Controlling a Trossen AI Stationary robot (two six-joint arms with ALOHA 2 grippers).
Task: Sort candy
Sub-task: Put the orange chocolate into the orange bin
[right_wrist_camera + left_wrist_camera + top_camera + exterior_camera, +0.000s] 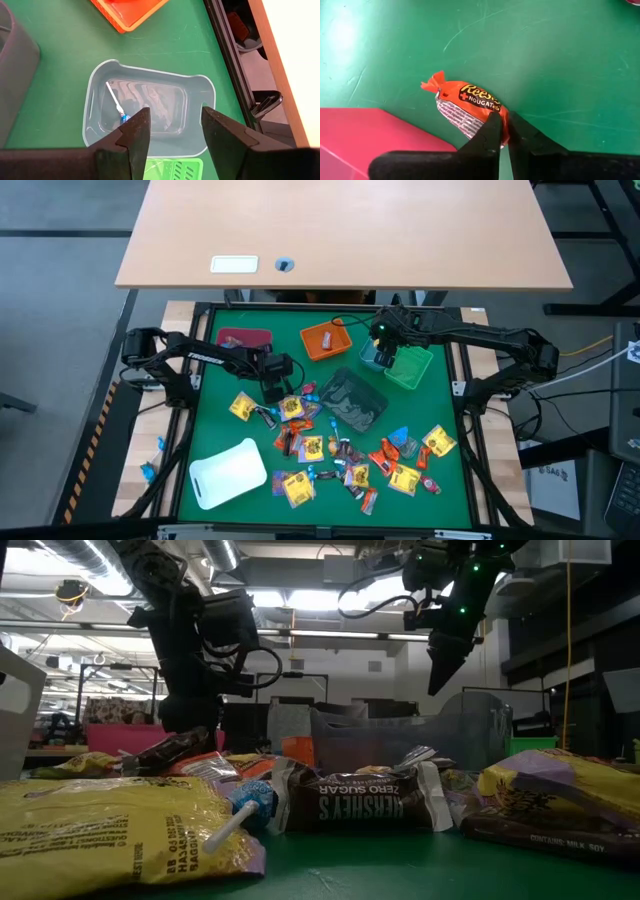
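The left gripper (502, 131) has its jaws pinched shut on one end of an orange candy (465, 107), a small wrapped Reese's bar lying on the green surface (545, 60), right beside the pink bin (365, 135). The candy looks light and soft, with a crinkly, slippery wrapper, so a pinch across its middle would likely hold better than the end. More candy (330, 450) lies spread out just past those jaws. Over on the right, the right gripper (172, 127) hangs with jaws open above the pale blue bin (97, 82), where a blue lollipop (118, 107) lies.
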